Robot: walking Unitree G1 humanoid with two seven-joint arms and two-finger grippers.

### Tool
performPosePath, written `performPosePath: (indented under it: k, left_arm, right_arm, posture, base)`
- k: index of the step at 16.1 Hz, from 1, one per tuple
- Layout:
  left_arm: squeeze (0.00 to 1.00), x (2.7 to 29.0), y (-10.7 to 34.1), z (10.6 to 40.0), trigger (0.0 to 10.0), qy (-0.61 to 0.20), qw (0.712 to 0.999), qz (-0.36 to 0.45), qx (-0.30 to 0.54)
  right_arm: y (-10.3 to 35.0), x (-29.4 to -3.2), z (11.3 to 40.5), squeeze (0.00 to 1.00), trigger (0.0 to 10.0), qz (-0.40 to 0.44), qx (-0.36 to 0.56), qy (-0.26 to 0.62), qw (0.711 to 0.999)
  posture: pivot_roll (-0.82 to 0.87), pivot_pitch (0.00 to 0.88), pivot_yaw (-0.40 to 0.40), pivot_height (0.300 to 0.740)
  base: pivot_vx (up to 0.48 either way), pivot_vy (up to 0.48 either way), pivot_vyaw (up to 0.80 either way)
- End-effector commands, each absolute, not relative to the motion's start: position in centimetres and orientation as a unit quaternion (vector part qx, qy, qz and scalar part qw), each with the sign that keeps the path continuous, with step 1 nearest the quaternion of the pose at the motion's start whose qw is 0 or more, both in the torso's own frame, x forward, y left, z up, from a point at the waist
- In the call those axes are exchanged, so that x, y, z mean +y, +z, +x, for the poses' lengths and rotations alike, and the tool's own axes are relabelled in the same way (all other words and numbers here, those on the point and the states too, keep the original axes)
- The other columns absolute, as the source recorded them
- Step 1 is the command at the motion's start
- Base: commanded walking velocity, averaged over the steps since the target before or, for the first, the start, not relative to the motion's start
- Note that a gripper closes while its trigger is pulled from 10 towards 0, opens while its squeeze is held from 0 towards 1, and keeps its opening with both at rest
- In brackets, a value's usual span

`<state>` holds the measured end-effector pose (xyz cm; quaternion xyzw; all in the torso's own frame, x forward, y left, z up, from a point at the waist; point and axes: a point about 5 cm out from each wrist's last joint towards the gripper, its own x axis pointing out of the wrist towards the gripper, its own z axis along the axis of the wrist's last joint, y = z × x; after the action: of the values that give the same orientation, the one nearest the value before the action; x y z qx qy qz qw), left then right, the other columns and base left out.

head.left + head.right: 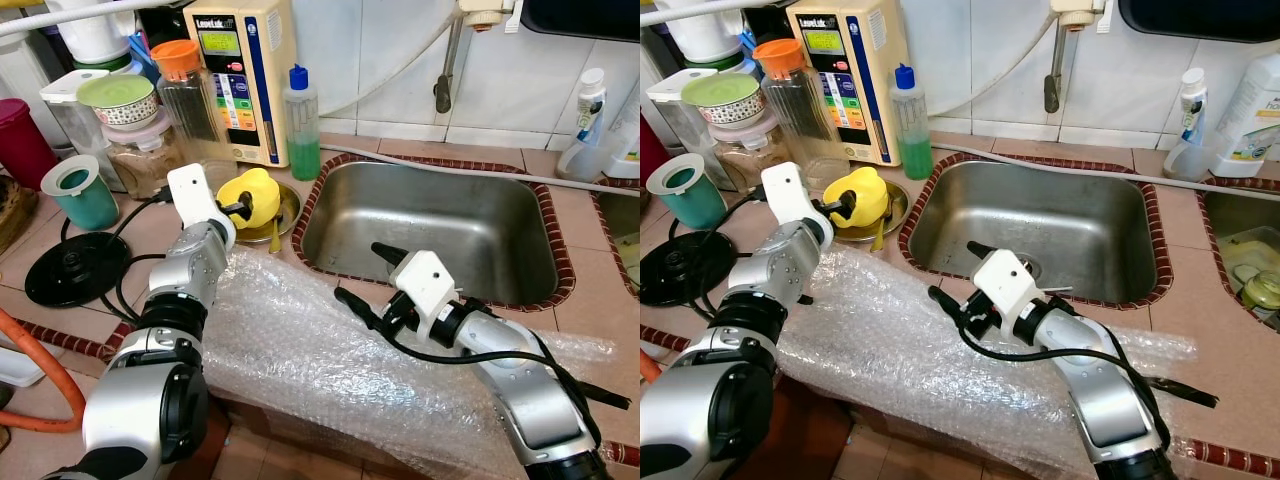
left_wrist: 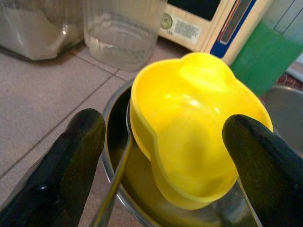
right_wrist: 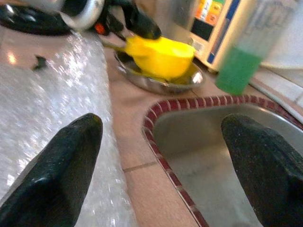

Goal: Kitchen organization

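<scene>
Tilting in its steel dish (image 1: 287, 212), yellow cup (image 1: 252, 197) opens toward the sink (image 1: 430, 225).

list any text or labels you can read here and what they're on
"Leveluk": brand name in the blue band at the top of the cream countertop appliance left of the sink.
Appliance display and coloured button labels: too small to read.
Round sticker and label on the appliance base: blurred, unreadable.
White bottles at the far right: printed labels, too small to read.
Green soap bottle: no readable text.

A home kitchen: tiled counter (image 1: 590, 290) with steel sink (image 1: 440, 225), dish-soap bottle (image 1: 302, 125) and storage jars (image 1: 140, 150).
</scene>
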<state>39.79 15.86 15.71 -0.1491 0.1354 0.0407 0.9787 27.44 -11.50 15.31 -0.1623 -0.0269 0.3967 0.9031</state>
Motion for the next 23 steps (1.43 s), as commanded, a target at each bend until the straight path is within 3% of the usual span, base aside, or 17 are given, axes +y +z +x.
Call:
performPosePath:
  k: [1, 2, 3, 4, 5, 6, 7, 8, 9, 23]
  left_arm:
    - [0.0, 16.1, 16.2, 40.0, 10.0, 0.039, 0.978, -0.149, 0.141]
    - [0.0, 16.1, 16.1, 40.0, 10.0, 0.035, 0.977, -0.152, 0.144]
    - [0.0, 16.1, 16.1, 40.0, 8.4, 0.034, 0.977, -0.149, 0.146]
    - [0.0, 16.0, 16.0, 40.0, 8.0, 0.034, 0.977, -0.146, 0.15]
    - [0.0, 15.9, 15.9, 40.0, 4.7, 0.03, 0.976, -0.146, 0.155]
    - [0.0, 15.9, 15.9, 40.0, 4.7, 0.03, 0.977, -0.146, 0.156]
    - [0.0, 15.9, 15.8, 40.0, 2.2, 0.029, 0.976, -0.146, 0.159]
    - [0.0, 15.9, 15.7, 40.0, 0.6, 0.028, 0.976, -0.144, 0.162]
    - [0.0, 15.9, 15.7, 39.9, 0.0, 0.028, 0.976, -0.144, 0.164]
    - [0.0, 16.2, 15.3, 39.8, 0.0, 0.023, 0.973, -0.143, 0.179]
  right_arm:
    - [16.4, -10.9, 27.0, 0.0, 10.0, -0.152, -0.045, 0.415, 0.896]
    - [16.5, -10.9, 27.0, 0.0, 10.0, -0.15, -0.047, 0.415, 0.896]
    - [16.6, -10.9, 27.0, 0.0, 10.0, -0.153, -0.051, 0.412, 0.897]
    - [16.9, -10.9, 27.2, 0.0, 10.0, -0.155, -0.059, 0.404, 0.9]
    - [17.2, -11.0, 27.6, 0.0, 10.0, -0.17, -0.07, 0.386, 0.904]
    - [17.2, -11.1, 27.7, 0.0, 10.0, -0.173, -0.072, 0.382, 0.905]
    - [17.4, -11.1, 27.7, 0.0, 10.0, -0.175, -0.075, 0.378, 0.906]
    - [17.6, -11.1, 27.8, 0.0, 10.0, -0.187, -0.084, 0.369, 0.907]
    - [17.9, -11.2, 28.0, 0.0, 10.0, -0.201, -0.095, 0.356, 0.908]
    - [18.0, -11.3, 28.3, 0.0, 10.0, -0.18, -0.068, 0.404, 0.894]
  posture:
    - [-0.03, 0.0, 0.119, 0.74]
    - [-0.03, 0.0, 0.118, 0.74]
    - [-0.03, 0.0, 0.119, 0.74]
    - [-0.03, 0.0, 0.119, 0.74]
    - [-0.03, 0.0, 0.118, 0.74]
    - [-0.03, 0.0, 0.118, 0.74]
    - [-0.03, 0.0, 0.119, 0.74]
    - [-0.02, 0.0, 0.118, 0.74]
    - [-0.03, 0.0, 0.119, 0.74]
    - [-0.02, 0.0, 0.121, 0.74]
  base:
    - [0.0, 0.0, 0.0]
    - [0.0, 0.0, 0.0]
    - [0.0, 0.0, 0.0]
    - [0.0, 0.0, 0.0]
    - [0.0, 0.0, 0.0]
    - [0.0, 0.0, 0.0]
    - [0.0, 0.0, 0.0]
    - [0.0, 0.0, 0.0]
    - [0.0, 0.0, 0.0]
    - [0.0, 0.0, 0.0]
